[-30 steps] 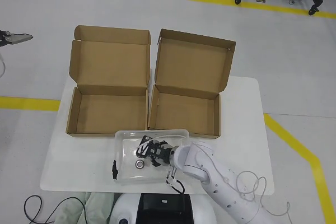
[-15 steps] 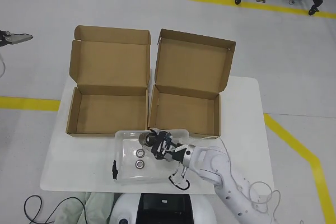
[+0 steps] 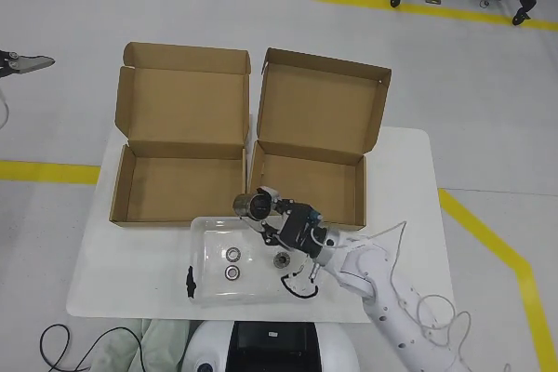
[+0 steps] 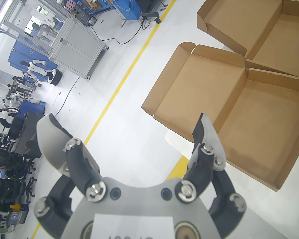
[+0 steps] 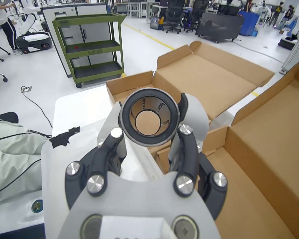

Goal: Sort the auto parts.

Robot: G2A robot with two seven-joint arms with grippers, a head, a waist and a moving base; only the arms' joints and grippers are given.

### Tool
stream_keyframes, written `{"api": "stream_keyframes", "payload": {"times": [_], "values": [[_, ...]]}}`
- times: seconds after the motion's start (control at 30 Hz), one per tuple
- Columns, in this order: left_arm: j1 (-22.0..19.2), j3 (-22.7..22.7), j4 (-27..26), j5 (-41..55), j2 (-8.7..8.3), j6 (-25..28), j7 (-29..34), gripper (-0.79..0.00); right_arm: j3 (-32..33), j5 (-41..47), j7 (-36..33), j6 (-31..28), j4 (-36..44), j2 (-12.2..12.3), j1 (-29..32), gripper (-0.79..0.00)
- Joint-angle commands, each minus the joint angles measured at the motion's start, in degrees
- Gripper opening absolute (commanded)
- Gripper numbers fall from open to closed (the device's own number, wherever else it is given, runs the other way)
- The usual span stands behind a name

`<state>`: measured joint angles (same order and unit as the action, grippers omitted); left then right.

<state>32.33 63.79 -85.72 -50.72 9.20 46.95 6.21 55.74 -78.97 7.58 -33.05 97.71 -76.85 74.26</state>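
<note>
Tray (image 3: 209, 288) nearest, two small rings (image 3: 232, 252) and a gear (image 3: 281, 259) lying in it. Right claw (image 3: 262, 210) just past the tray's far rim, pinching a metal sleeve (image 5: 149, 139) by its sides. Sleeve bore runs straight out from the claw, pointing left and far. Sleeve hangs at the seam between left box (image 3: 177, 191) and right box (image 3: 307, 186), both open, so either is a short carry; right box corner looks a touch closer. Left claw (image 4: 126, 125) spread, holding nothing, well off to the far left, past the table.
</note>
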Motion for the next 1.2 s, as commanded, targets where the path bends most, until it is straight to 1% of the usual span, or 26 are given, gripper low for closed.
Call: {"api": "stream_keyframes", "payload": {"times": [0.0,0.2,0.4,0.63,0.8,1.17], "values": [[0.0,0.0,0.0,0.0,0.00,0.0,0.0,0.000,0.0,0.1,0.8,0.2,0.6,0.0,-0.5,-0.785],[0.0,0.0,0.0,0.0,0.00,0.0,0.0,0.000,1.2,0.6,4.2,1.3,2.6,0.1,-0.8,-0.785],[0.0,0.0,0.0,0.0,0.00,0.0,0.0,0.000,3.7,0.4,6.9,1.4,6.5,0.6,0.2,-0.785],[0.0,0.0,0.0,0.0,0.00,0.0,0.0,0.000,6.6,-0.3,5.5,1.5,12.8,1.3,1.0,-0.785],[0.0,0.0,0.0,0.0,0.00,0.0,0.0,0.000,7.2,-0.2,3.5,1.5,16.2,1.5,0.7,-0.785],[0.0,0.0,0.0,0.0,0.00,0.0,0.0,0.000,7.7,0.0,2.8,1.9,19.0,1.6,-1.2,-0.785]]}}
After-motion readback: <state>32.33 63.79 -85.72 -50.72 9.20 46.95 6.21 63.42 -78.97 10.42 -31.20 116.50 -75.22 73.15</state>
